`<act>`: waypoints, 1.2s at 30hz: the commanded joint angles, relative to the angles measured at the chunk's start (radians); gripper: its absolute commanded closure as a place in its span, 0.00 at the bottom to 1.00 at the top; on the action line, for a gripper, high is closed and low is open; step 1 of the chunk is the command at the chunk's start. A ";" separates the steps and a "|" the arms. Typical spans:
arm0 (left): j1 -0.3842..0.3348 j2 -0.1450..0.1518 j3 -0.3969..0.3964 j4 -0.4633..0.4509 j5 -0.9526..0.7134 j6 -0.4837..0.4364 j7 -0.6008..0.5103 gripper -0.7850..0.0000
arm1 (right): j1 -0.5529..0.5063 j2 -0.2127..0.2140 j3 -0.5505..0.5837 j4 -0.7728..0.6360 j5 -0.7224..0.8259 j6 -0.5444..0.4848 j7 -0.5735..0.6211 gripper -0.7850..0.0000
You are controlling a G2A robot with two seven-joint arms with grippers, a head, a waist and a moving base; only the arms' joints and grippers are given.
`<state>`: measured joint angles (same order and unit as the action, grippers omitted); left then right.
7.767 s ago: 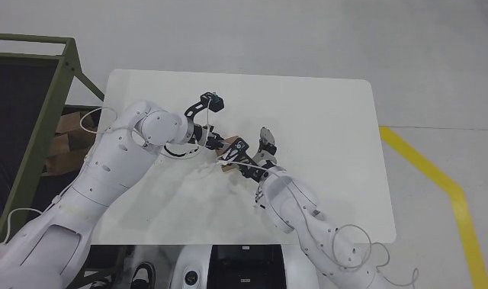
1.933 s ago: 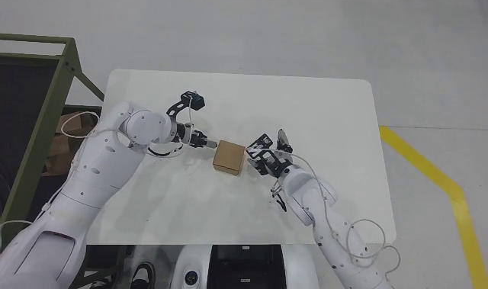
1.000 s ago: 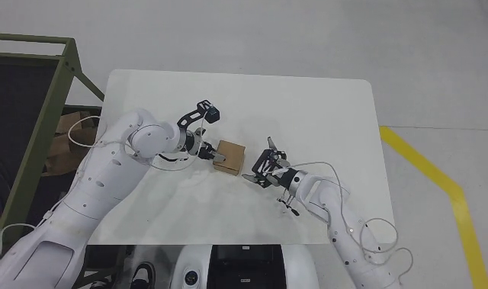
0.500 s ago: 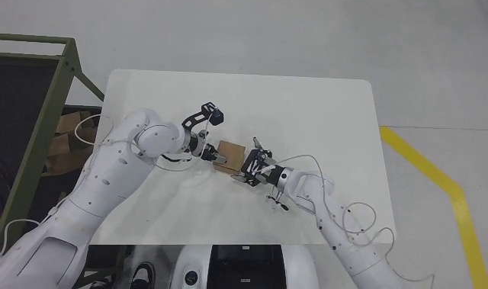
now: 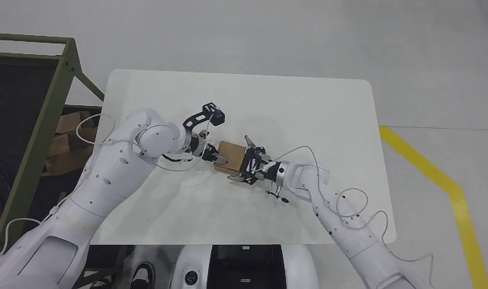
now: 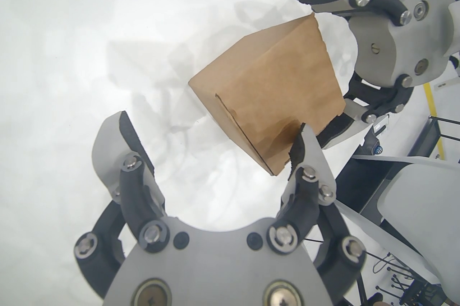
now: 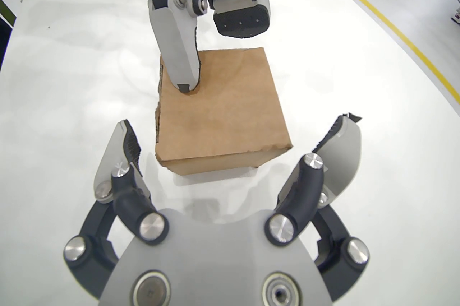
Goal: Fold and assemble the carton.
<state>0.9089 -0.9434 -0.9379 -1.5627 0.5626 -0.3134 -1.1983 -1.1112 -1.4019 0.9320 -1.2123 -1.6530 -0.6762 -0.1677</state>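
Observation:
A closed brown carton [image 5: 229, 156] lies on the white table [image 5: 320, 113] near its middle. My left gripper [image 5: 207, 150] stands open at the carton's left end. In the left wrist view one fingertip [image 6: 301, 141] rests on a corner of the carton [image 6: 273, 88], while the other hangs over bare table. My right gripper [image 5: 242, 168] is open at the opposite end. In the right wrist view its fingers straddle the near edge of the carton [image 7: 219, 110] without touching it, and the left gripper [image 7: 212, 49] presses one finger on the far top.
A green metal frame [image 5: 53, 75] stands off the table's left edge, with loose cardboard [image 5: 65, 140] beside it. A yellow line [image 5: 435, 175] runs across the floor to the right. The table's back and right parts are bare.
My right gripper has shifted a little and come lower at the carton's right end. The left gripper has stayed at the carton's left end, and the carton has barely shifted.

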 commanded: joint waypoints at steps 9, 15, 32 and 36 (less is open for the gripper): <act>-0.001 0.000 0.001 -0.001 0.003 -0.002 -0.001 0.06 | 0.083 -0.013 -0.058 0.111 0.000 -0.039 -0.081 0.00; -0.002 -0.001 0.005 -0.005 0.006 0.000 -0.004 0.07 | 0.119 -0.016 -0.076 0.170 -0.001 -0.060 -0.139 0.00; -0.010 -0.005 0.015 0.002 0.008 -0.001 -0.002 0.08 | 0.165 -0.024 -0.114 0.242 0.009 -0.051 -0.198 0.00; -0.011 -0.005 0.015 0.004 0.007 -0.002 -0.003 0.08 | 0.178 -0.028 -0.127 0.260 0.014 -0.051 -0.202 0.00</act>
<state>0.8975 -0.9484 -0.9228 -1.5589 0.5694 -0.3152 -1.2006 -0.9364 -1.4293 0.8076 -0.9578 -1.6399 -0.7275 -0.3674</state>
